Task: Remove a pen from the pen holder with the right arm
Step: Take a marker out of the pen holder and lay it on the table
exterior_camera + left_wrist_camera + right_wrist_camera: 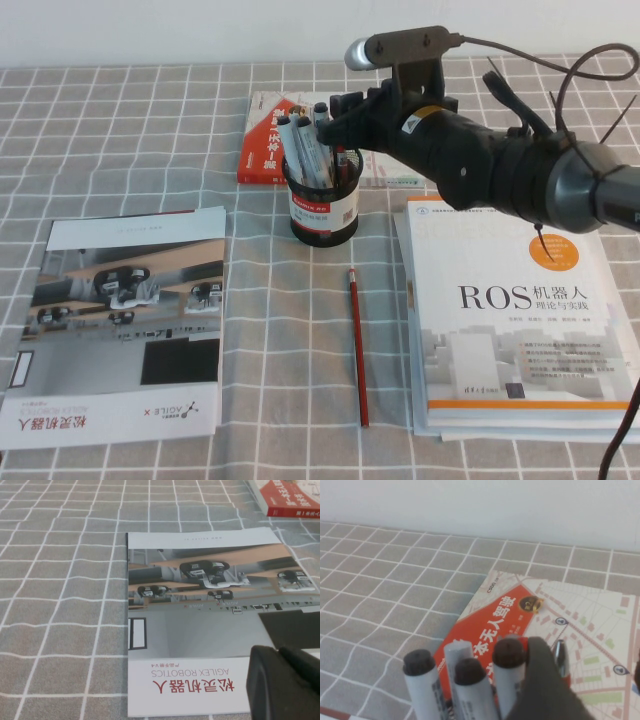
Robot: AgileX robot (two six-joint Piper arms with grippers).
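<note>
Several pens (301, 150), likely light, stiff and slick, filled the pen holder (325, 215) toward the table's (150, 130) far edge; grasping below a cap looked best. The right gripper (340, 120) hovered released at their caps. The left gripper (282, 687) sat front-left, its state untellable.

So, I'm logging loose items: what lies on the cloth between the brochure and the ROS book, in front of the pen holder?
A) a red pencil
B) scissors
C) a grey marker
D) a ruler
A: a red pencil lies flat there, in front of the pen holder; the right gripper is open at the holder's markers, and the left gripper is short of the brochure.
</note>
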